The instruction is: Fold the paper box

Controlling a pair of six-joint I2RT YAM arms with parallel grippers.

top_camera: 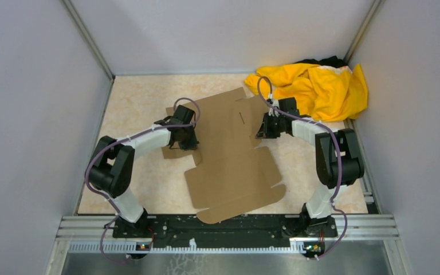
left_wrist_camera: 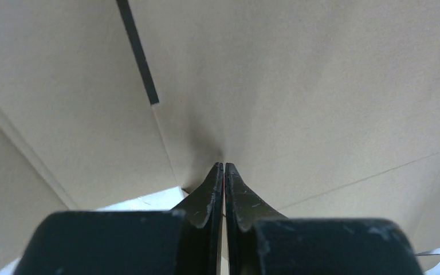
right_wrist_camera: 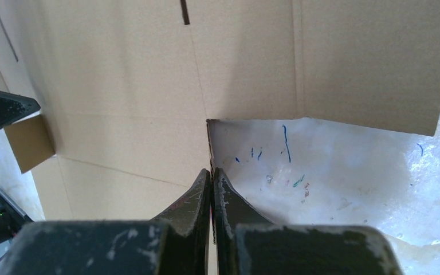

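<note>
The paper box (top_camera: 229,166) is a flat brown cardboard sheet with flaps and slits, lying in the middle of the table. My left gripper (top_camera: 186,139) is at the sheet's left edge. In the left wrist view it (left_wrist_camera: 224,166) is shut, a thin strip of cardboard (left_wrist_camera: 298,86) showing between the fingers. My right gripper (top_camera: 265,129) is at the sheet's right edge, by a notch. In the right wrist view it (right_wrist_camera: 212,171) is shut on the corrugated edge of the cardboard (right_wrist_camera: 126,103), which runs straight in between the fingers.
A crumpled yellow cloth (top_camera: 315,86) lies at the back right corner, just behind the right arm. Grey walls close in the table on three sides. A metal rail (top_camera: 229,226) runs along the near edge. Ink marks dot the pale tabletop (right_wrist_camera: 286,143).
</note>
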